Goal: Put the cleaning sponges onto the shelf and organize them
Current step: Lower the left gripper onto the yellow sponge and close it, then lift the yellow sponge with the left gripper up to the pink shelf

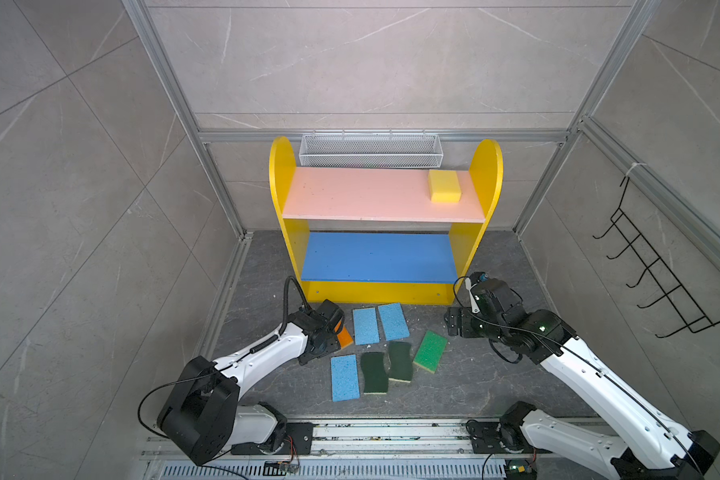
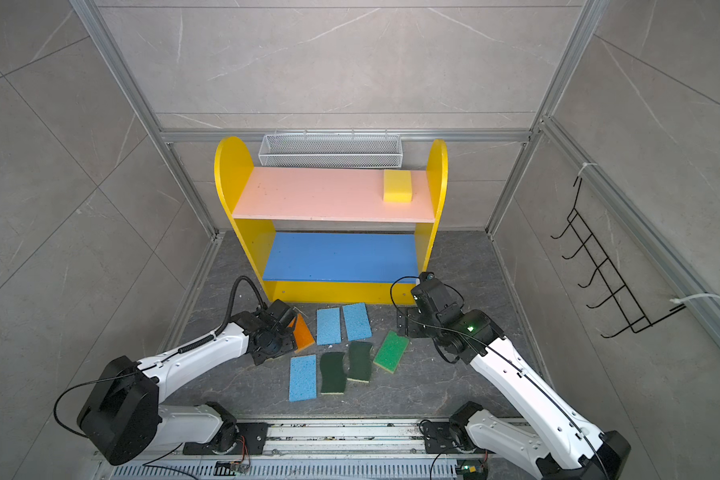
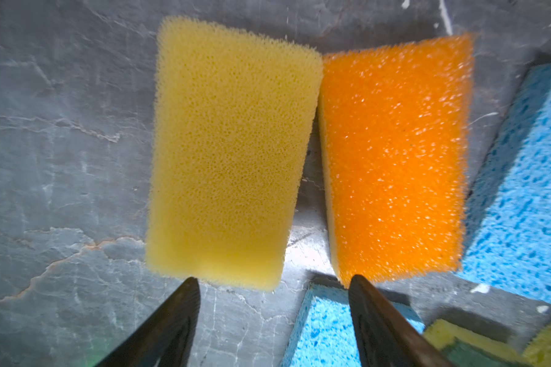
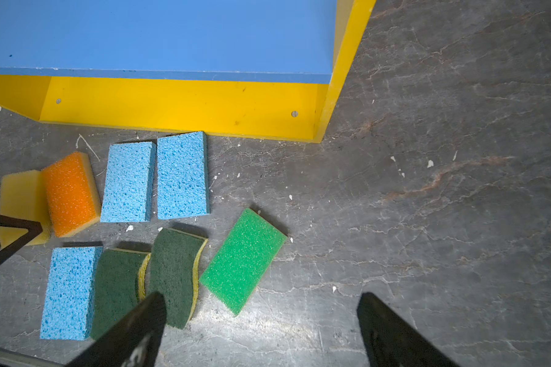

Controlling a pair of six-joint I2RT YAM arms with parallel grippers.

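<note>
Nearest the arm bases, 4 sponges lie flat in a row on the dark grey stone-look floor (image 1: 454,386). They are a thin light-blue rectangular sponge (image 1: 344,377), 2 wavy dark-green scourers (image 1: 375,372) (image 1: 400,361) touching side by side, and a bright-green-topped sponge (image 1: 431,351) lying askew. The right gripper (image 4: 263,295) hangs to the right of that sponge. Its jaws are spread wide over bare floor and grip nothing.

A little farther, the left gripper (image 3: 274,279) points down at the next row, jaws apart and empty. 1 fingertip (image 3: 193,281) sits just off the near corner of a thick yellow foam block (image 3: 233,152). The other is at the near corner of the orange-topped sponge (image 3: 395,159), which touches the block. The block lies just ahead of the fingertips, not between them. Beside the orange-topped sponge lie 2 more light-blue sponges (image 1: 366,326) (image 1: 393,321), just in front of the shelf.

Beyond them stands the small yellow shelf unit (image 1: 282,174), with a blue lower board (image 1: 377,257). Its pink upper board (image 1: 362,193) carries another thick yellow block (image 1: 445,185) at the right end, beside the side panel. A white wire mesh basket (image 1: 371,149) hangs behind.
</note>
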